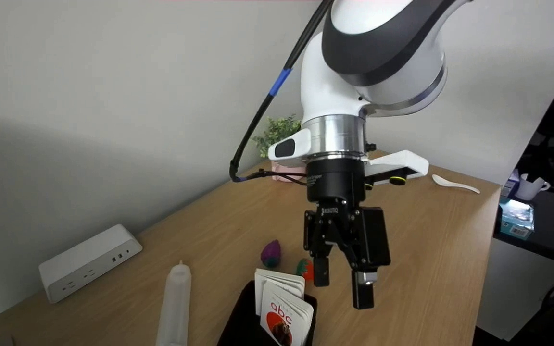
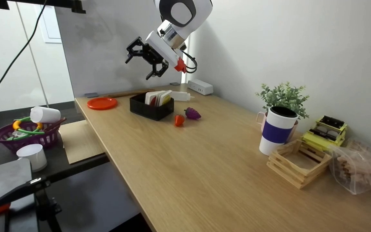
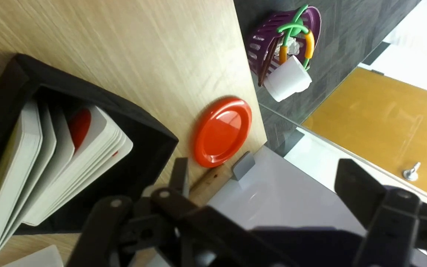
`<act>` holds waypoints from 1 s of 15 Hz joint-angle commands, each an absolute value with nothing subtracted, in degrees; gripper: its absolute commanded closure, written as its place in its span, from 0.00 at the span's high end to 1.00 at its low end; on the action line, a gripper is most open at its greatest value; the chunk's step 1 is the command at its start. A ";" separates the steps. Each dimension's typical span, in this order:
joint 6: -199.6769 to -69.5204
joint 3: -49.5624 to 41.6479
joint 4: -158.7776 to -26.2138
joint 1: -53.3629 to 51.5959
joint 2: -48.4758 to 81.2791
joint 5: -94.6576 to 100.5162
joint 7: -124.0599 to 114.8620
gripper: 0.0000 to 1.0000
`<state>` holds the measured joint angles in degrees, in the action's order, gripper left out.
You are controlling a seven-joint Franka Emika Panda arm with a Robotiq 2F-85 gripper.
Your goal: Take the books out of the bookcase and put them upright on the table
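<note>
The small white books [image 1: 286, 310] lean in the black bookcase [image 1: 238, 321] and stick up above its rim. One cover shows "abc" over a red-and-black mark. The books [image 2: 157, 98] and the bookcase [image 2: 145, 110] stand near the far end of the wood-grain table [image 2: 185, 161]. In the wrist view the books [image 3: 87, 163] lie tilted in the bookcase [image 3: 135, 115] at the left. My gripper [image 1: 342, 282] is open and empty. It hangs in the air above the bookcase in an exterior view [image 2: 138, 68]. Its fingers [image 3: 265, 174] are wide apart, with the books outside them.
A red plate [image 2: 102, 103] lies beside the bookcase. A strawberry [image 2: 179, 120] and purple grapes [image 2: 192, 113] lie in front of it. A white cylinder [image 1: 175, 307] and a power strip [image 1: 89, 263] lie behind. A tumbler [image 2: 276, 129] and wooden crate [image 2: 296, 167] stand by the wall.
</note>
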<state>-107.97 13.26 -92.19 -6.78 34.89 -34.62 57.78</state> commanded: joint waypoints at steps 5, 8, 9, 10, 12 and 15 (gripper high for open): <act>-122.53 15.37 -95.62 -6.23 34.82 -44.94 54.71 1.00; -132.24 15.69 -98.91 -8.15 33.87 -49.56 49.99 1.00; -133.97 15.69 -99.81 -8.85 33.59 -49.59 47.93 1.00; -135.44 15.44 -100.77 -9.74 33.37 -48.71 44.94 1.00; -137.57 15.04 -102.72 -11.30 32.74 -46.70 38.37 1.00; -139.42 16.00 -103.91 -11.94 32.48 -44.97 32.92 1.00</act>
